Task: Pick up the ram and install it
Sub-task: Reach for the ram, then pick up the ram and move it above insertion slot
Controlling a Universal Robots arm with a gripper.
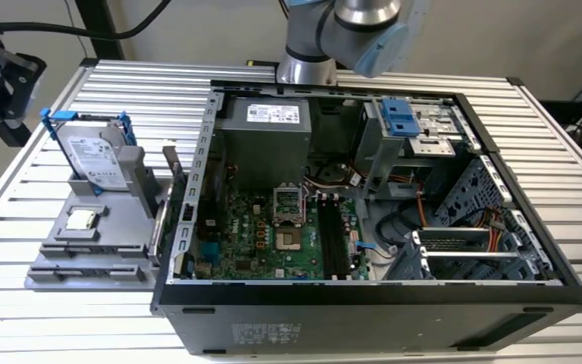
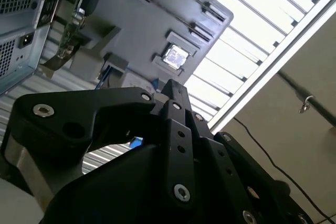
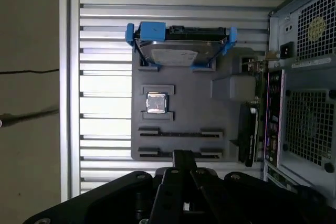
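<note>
1. The fingers [image 3: 178, 160] are drawn together into one narrow tip, with nothing between them.
2. In the first wrist view that tip sits at the edge of a grey tray [image 3: 194, 98], by its two long slots [image 3: 180, 134].
3. The ram [image 3: 247, 129] stands on edge in those two long slots, apart from the fingers.
4. A chip [image 3: 156, 103] lies mid-tray, and a drive [image 3: 178, 51] in a blue frame stands at the far end.
5. The open case lies on the slatted tabletop [image 1: 139, 83] with its motherboard [image 1: 261, 227] exposed. The tray is on the exterior view's left.
</note>
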